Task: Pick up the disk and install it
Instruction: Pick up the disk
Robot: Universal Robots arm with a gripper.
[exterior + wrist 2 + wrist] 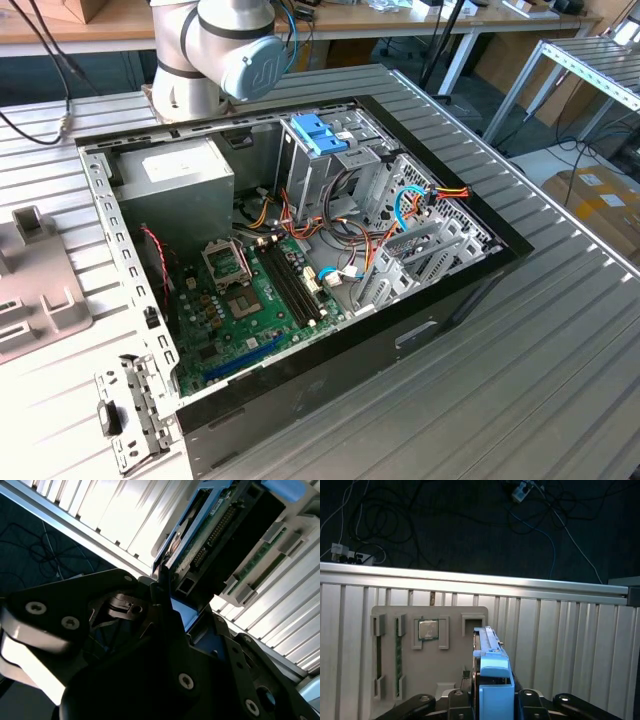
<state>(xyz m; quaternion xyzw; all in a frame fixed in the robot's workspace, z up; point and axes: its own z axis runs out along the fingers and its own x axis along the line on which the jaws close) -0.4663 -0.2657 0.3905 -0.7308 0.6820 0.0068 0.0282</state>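
Exterior view angled down on computer case [400, 340], both wrist views close — sharing the disk [492, 680] [210, 535]

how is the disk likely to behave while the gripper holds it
Probably stiff: the disk stands straight, edge-on, in the gripper. Its smooth blue carrier rail may slip. The bare circuit board looks fragile.

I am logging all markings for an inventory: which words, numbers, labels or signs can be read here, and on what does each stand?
No text can be quoted.
White label on the power supply: print too small to read.
Markings on the motherboard: too small to read.
On the disk, seen edge-on in the first wrist view: no readable print.
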